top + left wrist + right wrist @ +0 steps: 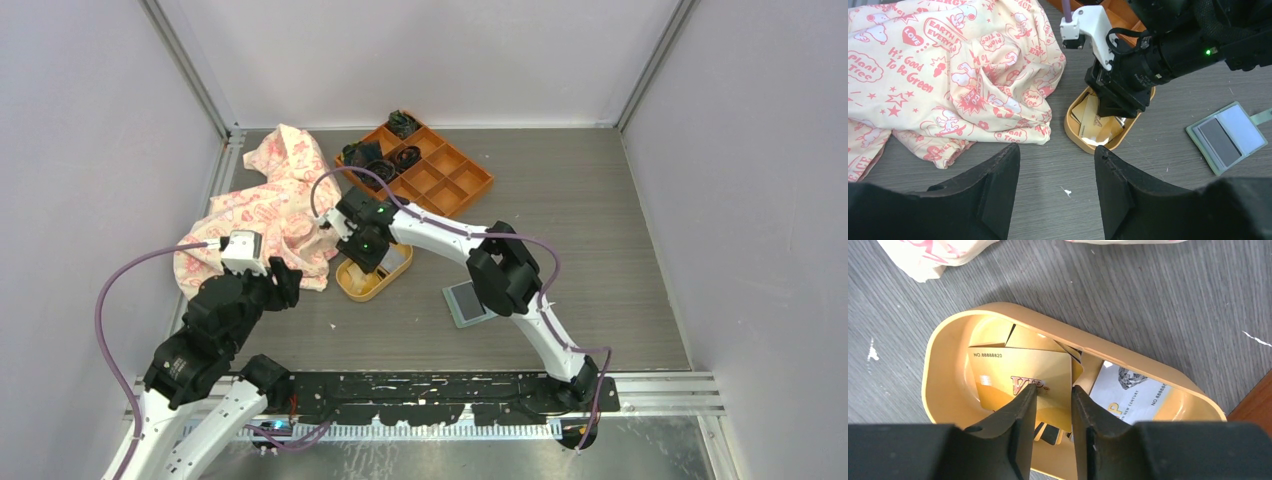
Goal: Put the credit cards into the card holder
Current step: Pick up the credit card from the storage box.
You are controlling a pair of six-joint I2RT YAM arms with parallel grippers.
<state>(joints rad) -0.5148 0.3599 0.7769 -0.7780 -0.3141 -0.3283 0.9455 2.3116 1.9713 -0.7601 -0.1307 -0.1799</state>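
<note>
Several credit cards lie in a yellow oval dish [948, 330]: a gold VIP card [1013, 367] on top, a pale grey-white card [1133, 395] to its right, and a black card [1048, 432] mostly hidden beneath. My right gripper [1054, 388] reaches down into the dish [350, 287], jaws a little apart, with the gold card's right edge in the gap. The card holder [468, 300], sage green, lies open and flat on the table right of the dish; it also shows in the left wrist view [1228, 135]. My left gripper [1057, 155] is open and empty above bare table, left of the dish [1073, 135].
A cream cloth with pink print [270, 200] is heaped left of the dish, close to my left gripper [283, 280]. An orange compartment tray [440, 175] holding dark items stands behind the dish. White walls enclose the table on three sides.
</note>
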